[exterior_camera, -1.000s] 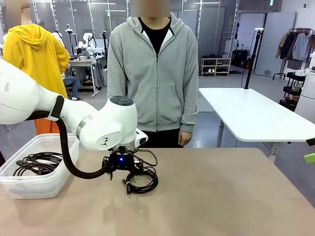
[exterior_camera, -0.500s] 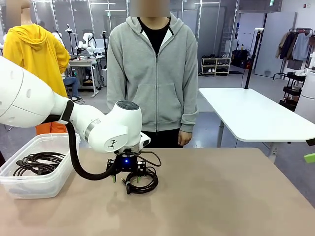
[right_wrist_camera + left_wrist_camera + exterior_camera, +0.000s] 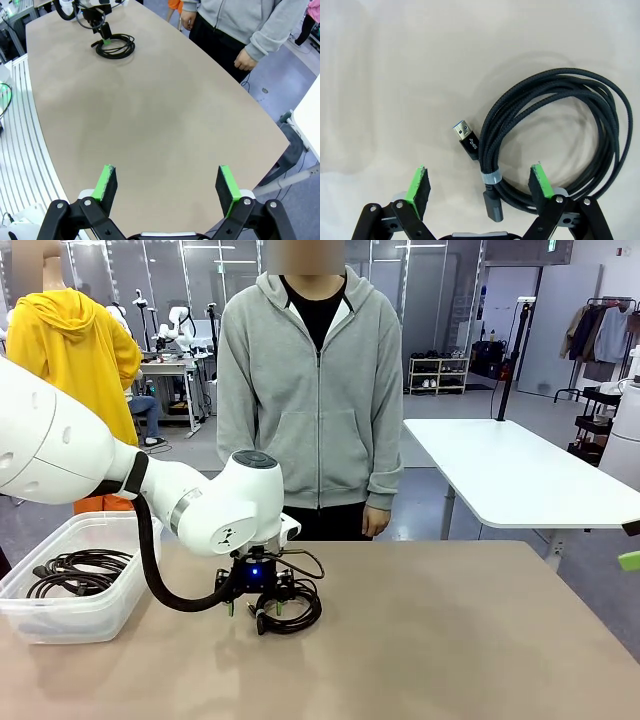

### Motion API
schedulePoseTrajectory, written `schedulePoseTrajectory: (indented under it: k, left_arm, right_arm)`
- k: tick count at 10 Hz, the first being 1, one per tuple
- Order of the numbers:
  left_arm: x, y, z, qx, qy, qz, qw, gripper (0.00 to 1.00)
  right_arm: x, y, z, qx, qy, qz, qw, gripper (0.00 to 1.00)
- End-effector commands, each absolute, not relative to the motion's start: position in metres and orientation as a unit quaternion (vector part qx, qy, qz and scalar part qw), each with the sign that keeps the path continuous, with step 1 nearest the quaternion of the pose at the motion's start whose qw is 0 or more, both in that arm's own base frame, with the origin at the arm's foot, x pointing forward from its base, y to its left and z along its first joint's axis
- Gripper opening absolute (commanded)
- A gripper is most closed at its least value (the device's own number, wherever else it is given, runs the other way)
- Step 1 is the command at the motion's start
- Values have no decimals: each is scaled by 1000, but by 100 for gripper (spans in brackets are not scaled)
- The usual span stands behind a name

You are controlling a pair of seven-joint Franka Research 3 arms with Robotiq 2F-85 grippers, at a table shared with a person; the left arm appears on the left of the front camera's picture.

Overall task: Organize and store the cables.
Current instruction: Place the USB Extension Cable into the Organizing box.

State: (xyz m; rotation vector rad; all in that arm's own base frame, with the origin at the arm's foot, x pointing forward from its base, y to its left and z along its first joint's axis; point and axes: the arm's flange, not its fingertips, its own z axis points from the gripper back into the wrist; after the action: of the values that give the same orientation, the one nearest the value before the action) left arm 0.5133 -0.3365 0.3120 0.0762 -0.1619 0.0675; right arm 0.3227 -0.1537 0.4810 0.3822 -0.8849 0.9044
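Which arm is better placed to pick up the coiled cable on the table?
Left. The left gripper straddles the coiled cable; the right gripper hangs open far from it.

Front view faces across table (image 3: 450, 640); left wrist close overhead; right wrist apparently higher, sharing coiled cable (image 3: 116, 46)

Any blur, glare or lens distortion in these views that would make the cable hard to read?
Left wrist view: coiled cable sharp, braid visible, soft shadows on the pale table. Right wrist view: wide-angle bends the table edge. Front view: even light, the left arm covers part of the coil.
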Motion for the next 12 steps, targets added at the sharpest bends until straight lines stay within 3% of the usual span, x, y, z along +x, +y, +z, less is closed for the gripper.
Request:
schedulePoseTrajectory:
  k: [1, 2, 3, 6, 7, 8, 12]
  left_arm:
    - [518, -338, 308, 25, -90, 58, 994, 61]
    - [518, -336, 309, 26, -96, 58, 993, 40]
    - [516, -336, 308, 23, -101, 57, 993, 1]
    - [514, -337, 311, 17, -102, 63, 993, 0]
    - [513, -336, 310, 17, -98, 64, 993, 4]
    - [512, -335, 311, 17, -98, 65, 993, 0]
    - [502, -326, 340, -11, -91, 43, 995, 0]
  right_arm:
    - [324, -155, 480, 178, -418, 426, 782, 100]
    - [324, -155, 480, 178, -418, 426, 782, 100]
    - [324, -155, 480, 178, -418, 426, 782, 100]
    - [324, -155, 480, 178, -418, 426, 782, 100]
    - [324, -155, 480, 178, -418, 426, 782, 100]
    - [324, -155, 480, 178, -418, 426, 782, 100]
    - [324, -155, 480, 178, -418, 426, 782, 100]
